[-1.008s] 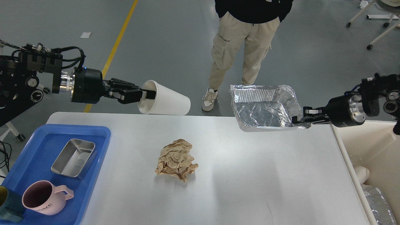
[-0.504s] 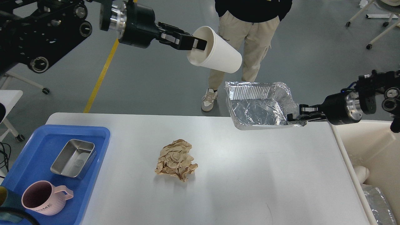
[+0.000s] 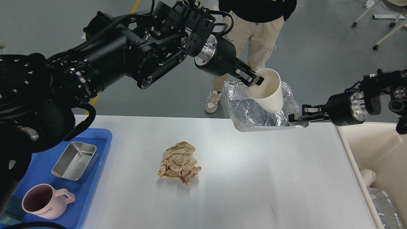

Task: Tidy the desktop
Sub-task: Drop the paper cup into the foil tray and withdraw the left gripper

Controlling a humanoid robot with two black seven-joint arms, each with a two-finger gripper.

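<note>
Foil tray point(image 3: 254, 114), pinched at its corner by the right gripper point(image 3: 294, 118), hangs over the far edge of the desk point(image 3: 254, 178). The left gripper point(image 3: 256, 81) grips a white paper cup point(image 3: 267, 90) by its rim, holding it over that tray (nesting step, I judge). Next it needs release, then both go toward the bin point(image 3: 381, 152) right of the tray.

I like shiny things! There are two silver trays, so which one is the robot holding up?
The crinkly foil tray, pinched at its corner by the right gripper. The steel tin lies untouched in the blue tray.

Grey floor point(image 3: 318, 38) with a yellow line point(image 3: 136, 3); wheeled furniture legs point(image 3: 386, 24) stand far right.
</note>
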